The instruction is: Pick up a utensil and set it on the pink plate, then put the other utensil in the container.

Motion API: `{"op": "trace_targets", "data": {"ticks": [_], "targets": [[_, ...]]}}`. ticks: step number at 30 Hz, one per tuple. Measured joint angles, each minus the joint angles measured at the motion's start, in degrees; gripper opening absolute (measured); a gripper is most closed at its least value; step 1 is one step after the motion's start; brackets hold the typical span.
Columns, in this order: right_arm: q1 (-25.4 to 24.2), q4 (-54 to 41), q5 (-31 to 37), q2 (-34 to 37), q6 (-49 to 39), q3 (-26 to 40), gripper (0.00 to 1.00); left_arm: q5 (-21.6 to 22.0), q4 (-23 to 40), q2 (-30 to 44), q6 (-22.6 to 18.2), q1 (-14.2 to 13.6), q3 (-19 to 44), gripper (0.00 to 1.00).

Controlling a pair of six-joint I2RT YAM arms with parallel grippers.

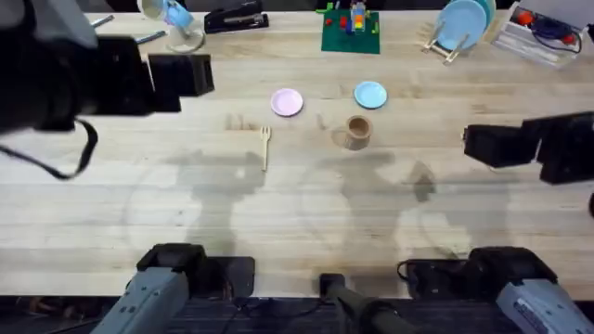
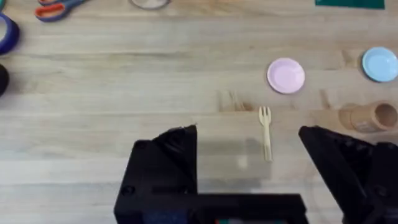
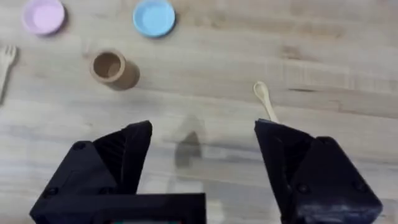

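The fork [image 1: 265, 147] lies flat on the wooden table, tines toward the pink plate [image 1: 286, 102] just beyond it. The brown container [image 1: 357, 131] stands upright to the right of the fork. My left gripper [image 2: 249, 162] hovers open above the table, with the fork [image 2: 266, 130] between and ahead of its fingers and the pink plate [image 2: 286, 75] farther on. My right gripper [image 3: 202, 155] is open too and holds nothing. The spoon-like utensil [image 3: 264, 98] lies ahead of one finger, its handle hidden behind it. The container [image 3: 107, 66] sits farther off.
A light-blue plate [image 1: 370, 94] sits right of the pink one. Along the far edge are a stapler [image 1: 235, 18], a green baseplate with bricks [image 1: 351, 32] and a rack of blue plates [image 1: 461, 26]. Scissors [image 2: 59, 7] lie far left.
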State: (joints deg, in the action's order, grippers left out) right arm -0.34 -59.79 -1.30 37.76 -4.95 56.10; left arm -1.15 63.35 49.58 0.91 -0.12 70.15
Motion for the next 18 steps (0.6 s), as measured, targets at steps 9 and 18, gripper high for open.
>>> {"op": "trace_targets", "data": {"ticks": [9,18], "targets": [[0.00,-7.15,0.00,14.98,-2.00,10.75,0.995,-2.27,9.41,10.26,0.04,0.00,9.12,0.995],[0.00,-6.18,0.00,19.28,-2.60,11.82,0.995,-2.32,9.35,11.65,0.17,0.00,9.33,0.993]]}}
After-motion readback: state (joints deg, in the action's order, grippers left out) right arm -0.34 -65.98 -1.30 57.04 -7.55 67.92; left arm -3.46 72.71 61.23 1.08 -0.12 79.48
